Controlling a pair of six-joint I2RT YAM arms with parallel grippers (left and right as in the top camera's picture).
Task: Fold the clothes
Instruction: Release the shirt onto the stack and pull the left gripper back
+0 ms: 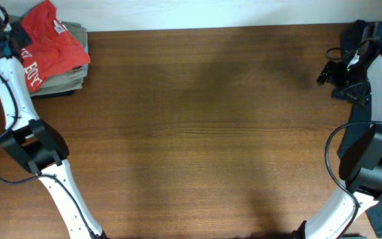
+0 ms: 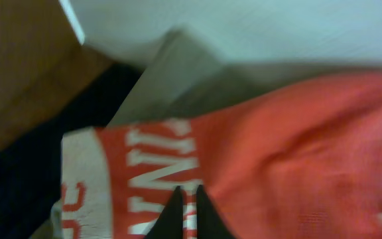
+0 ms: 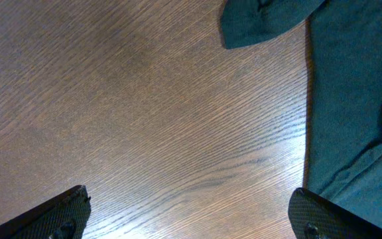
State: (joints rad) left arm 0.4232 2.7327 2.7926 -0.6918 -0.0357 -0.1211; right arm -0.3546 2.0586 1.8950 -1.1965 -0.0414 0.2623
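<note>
A brown wooden desk (image 1: 211,133) is stretching across the overhead view, with a pale wall (image 1: 211,13) running along its far edge. The left pincer (image 2: 188,194) is reaching into the far left corner. Its dark fingertips (image 2: 176,206) are lying almost together with only a thin slit between them, right over the red cloth. The wrist view is too blurred to tell whether they are nipping any of it.

The right pincer (image 3: 190,209) is hanging spread wide apart over bare wood at the right side, gripping nothing, with a dark teal garment (image 3: 357,99) lying just beside it.

The red-orange T-shirt (image 1: 52,36) is sitting crumpled in that far left corner, resting on top of a stack of olive folded pieces (image 1: 71,76). Its thin cloth is bunching into soft ridges, and its white block lettering (image 2: 171,159) is showing sideways along one edge.
</note>
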